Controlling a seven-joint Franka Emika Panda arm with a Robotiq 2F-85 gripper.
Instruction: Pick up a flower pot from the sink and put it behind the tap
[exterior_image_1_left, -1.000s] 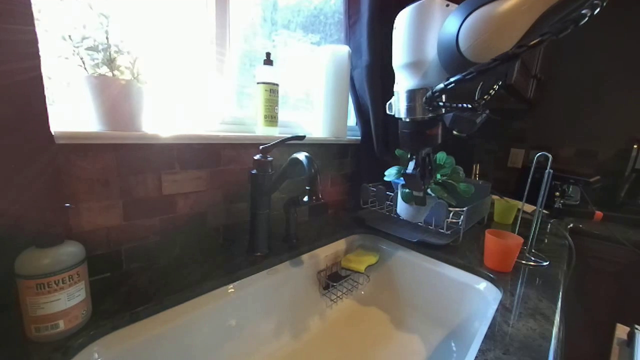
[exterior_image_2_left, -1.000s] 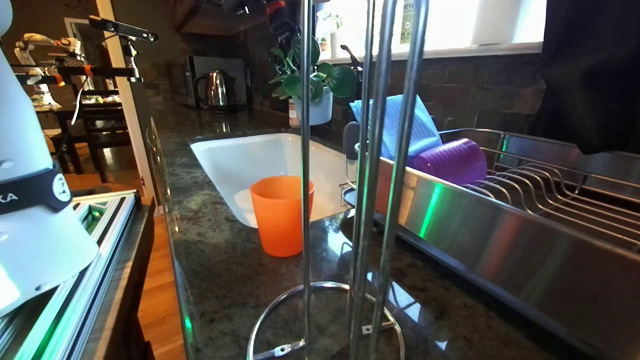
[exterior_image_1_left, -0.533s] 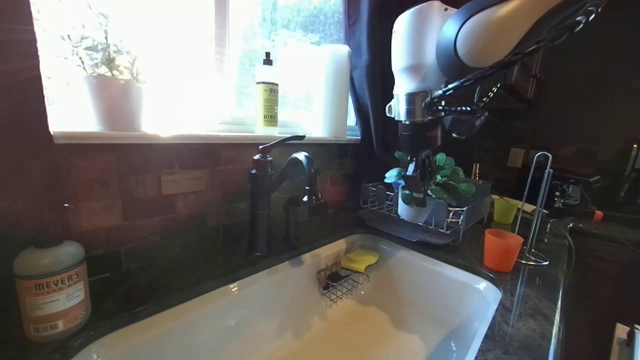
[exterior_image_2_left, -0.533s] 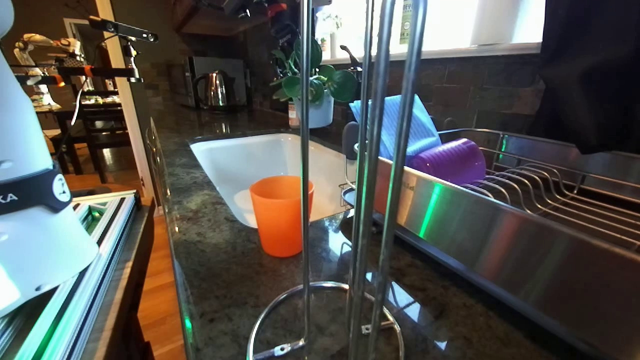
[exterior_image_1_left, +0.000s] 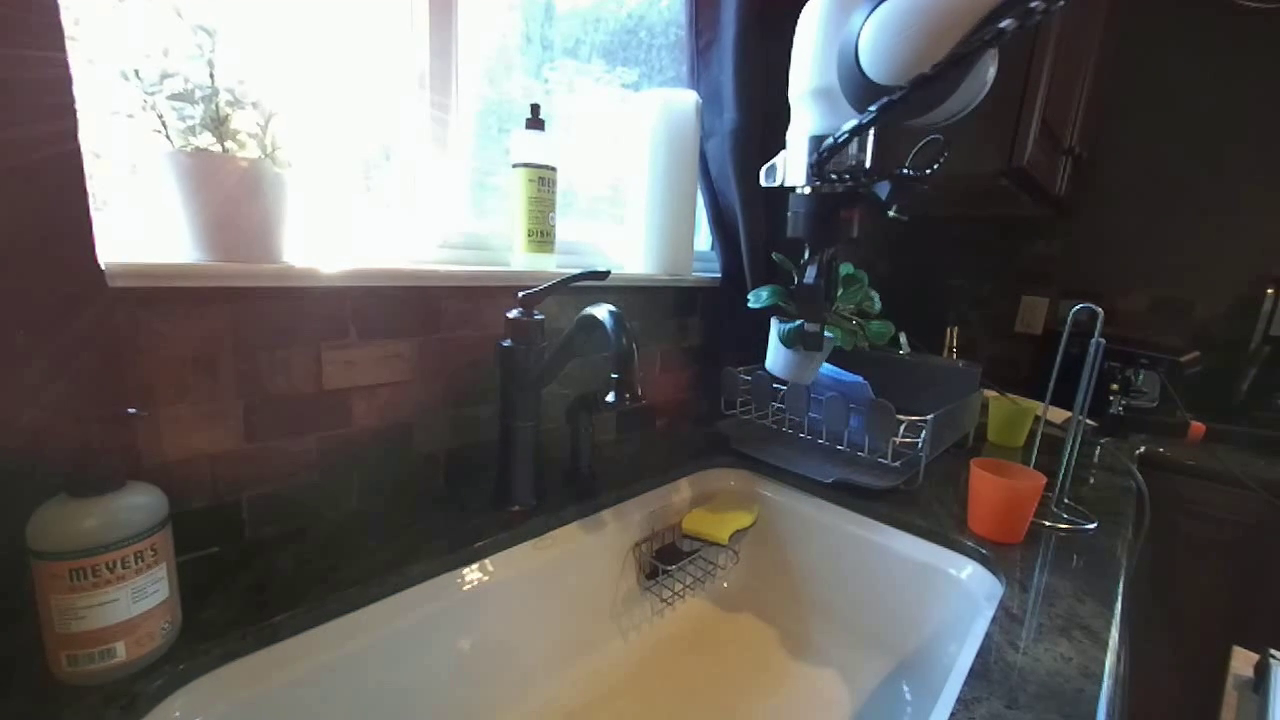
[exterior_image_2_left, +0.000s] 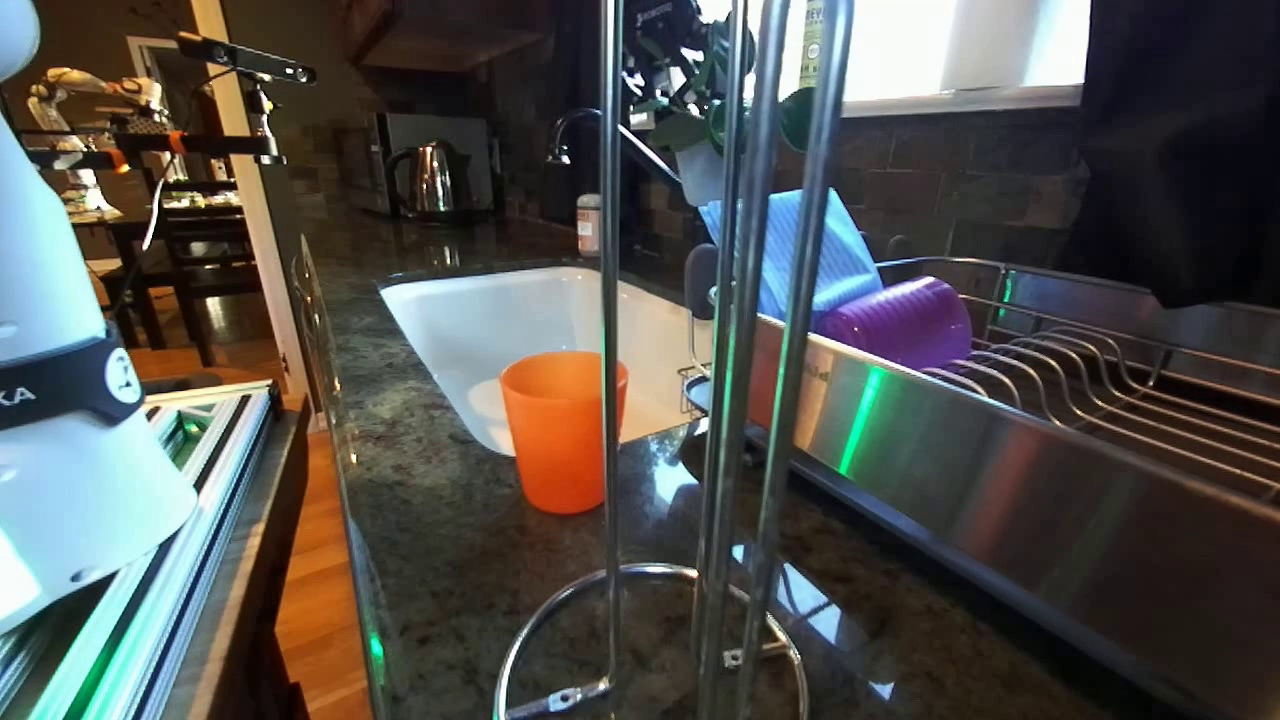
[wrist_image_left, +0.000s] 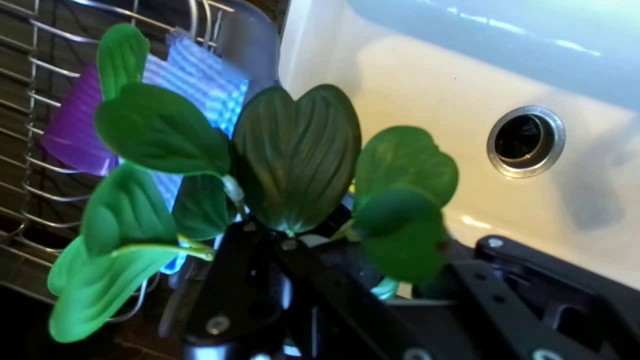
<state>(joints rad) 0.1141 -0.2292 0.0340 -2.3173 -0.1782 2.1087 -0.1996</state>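
The fingers (exterior_image_1_left: 814, 335) pinch the flower pot (exterior_image_1_left: 790, 355), which hangs in the air near the dish rack (exterior_image_1_left: 950, 408), not yet behind the tap (exterior_image_1_left: 520, 415). It should go slowly, high enough to miss the tap's handle (exterior_image_1_left: 547, 290), then come down flat before the fingers let go.

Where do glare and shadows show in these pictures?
In both exterior views, the window glares white; in an exterior view, it washes out the spindly potted plant; in an exterior view, reflections fleck the countertop; in the wrist view, soft shadow marks the sink beside the drain.
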